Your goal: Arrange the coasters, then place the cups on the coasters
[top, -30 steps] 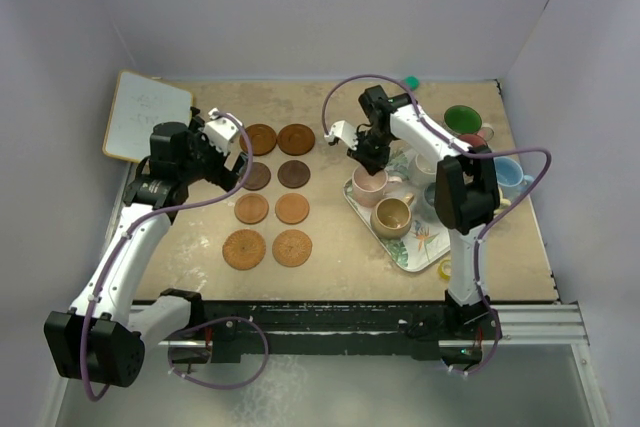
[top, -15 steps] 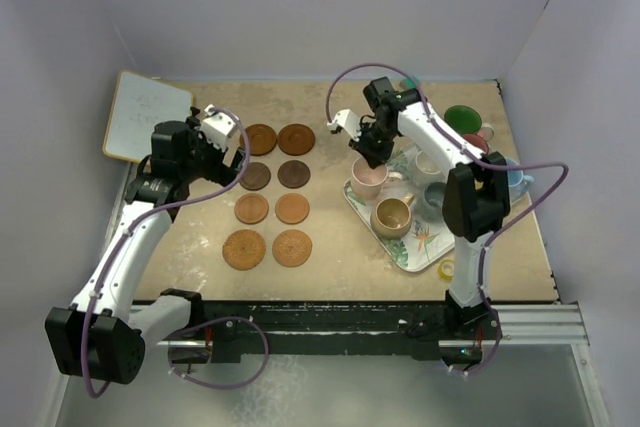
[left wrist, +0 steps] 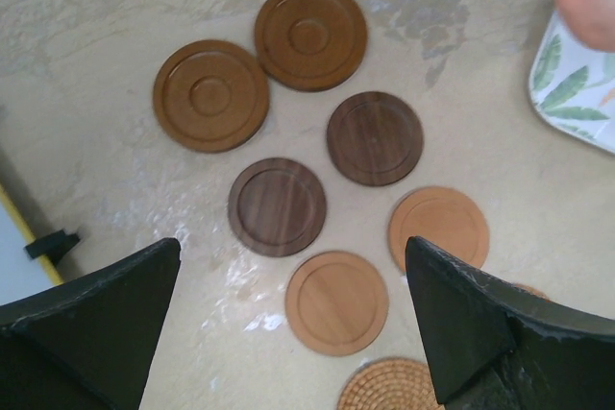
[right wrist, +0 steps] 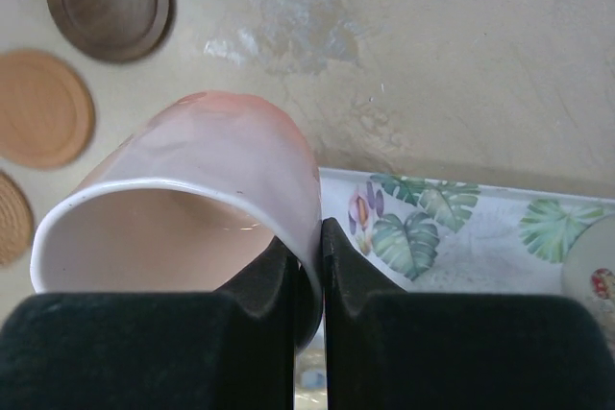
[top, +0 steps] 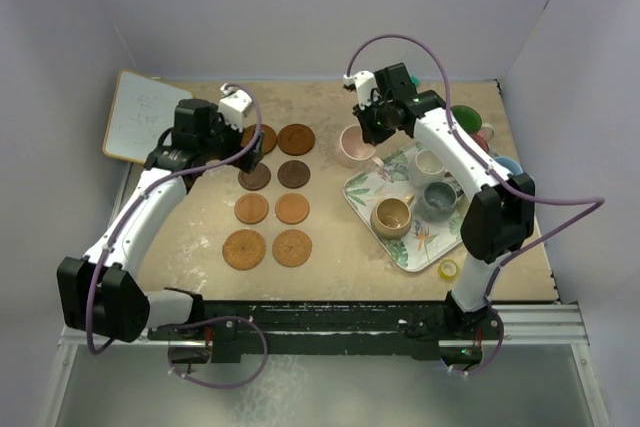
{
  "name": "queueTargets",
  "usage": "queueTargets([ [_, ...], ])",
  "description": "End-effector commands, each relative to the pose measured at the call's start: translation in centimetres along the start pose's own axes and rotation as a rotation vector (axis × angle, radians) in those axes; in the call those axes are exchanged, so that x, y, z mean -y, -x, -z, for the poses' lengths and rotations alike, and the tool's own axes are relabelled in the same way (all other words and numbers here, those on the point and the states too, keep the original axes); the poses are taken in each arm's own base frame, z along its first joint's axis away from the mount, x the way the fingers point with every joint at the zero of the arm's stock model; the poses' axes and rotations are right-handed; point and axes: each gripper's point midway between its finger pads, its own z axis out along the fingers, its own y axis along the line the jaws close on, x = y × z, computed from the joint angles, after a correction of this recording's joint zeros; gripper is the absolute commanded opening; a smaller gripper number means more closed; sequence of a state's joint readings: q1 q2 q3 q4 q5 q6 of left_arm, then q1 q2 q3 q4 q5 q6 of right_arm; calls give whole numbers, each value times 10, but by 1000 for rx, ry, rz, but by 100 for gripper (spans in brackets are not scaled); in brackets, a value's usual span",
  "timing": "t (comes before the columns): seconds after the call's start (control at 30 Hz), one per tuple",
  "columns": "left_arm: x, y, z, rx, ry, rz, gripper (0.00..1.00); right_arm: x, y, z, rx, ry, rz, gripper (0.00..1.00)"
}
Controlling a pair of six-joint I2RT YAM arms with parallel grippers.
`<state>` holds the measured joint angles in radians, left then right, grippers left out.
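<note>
pink cup [right wrist: 207, 165] is looking pale, coasters [left wrist: 374, 137] are running orange-tan to dark brown, tray [right wrist: 480, 237] is showing green leaves

Top cam overhead; wrist cams close, facing down; all share coasters [top: 292, 209]

A robotics laboratory test cell is shown rather than a lived-in room. A beige, mottled stone-look counter [top: 340, 247] is boxed in on three sides by plain pale lilac panel walls [top: 300, 7]. A white-and-black left robot arm [top: 135, 232] and a matching right robot arm [top: 455, 157] are bolted at its near edge beside a silver aluminium rail [top: 530, 322], and purple cables [top: 560, 200] are looped loosely overhead. A small wood-framed whiteboard [top: 145, 115] is laid at the far left corner. Only household props are set out: round wooden coasters [top: 292, 209], ceramic mugs [top: 392, 217] and a leaf-patterned rectangular tray [top: 362, 189].
</note>
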<state>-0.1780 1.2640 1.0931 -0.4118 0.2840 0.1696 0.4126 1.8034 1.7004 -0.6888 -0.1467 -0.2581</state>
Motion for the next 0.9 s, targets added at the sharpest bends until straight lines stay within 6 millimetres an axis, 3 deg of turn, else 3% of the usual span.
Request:
queueTargets([
  [0.0,34,52,-11,93,-28,-3,95,9,52,8,211,-103,-272,0],
  [0.2,68,90,-37,127,-76,111,91,9,60,2,268,-175,-419,0],
  [0.43,114,115,-60,118,-136,240,91,24,59,17,338,-372,-578,0],
  [0.67,138,126,-85,86,-128,349,87,20,54,18,328,-421,-642,0],
  [0.87,136,124,-109,71,-72,388,76,21,49,24,317,-448,-725,0],
])
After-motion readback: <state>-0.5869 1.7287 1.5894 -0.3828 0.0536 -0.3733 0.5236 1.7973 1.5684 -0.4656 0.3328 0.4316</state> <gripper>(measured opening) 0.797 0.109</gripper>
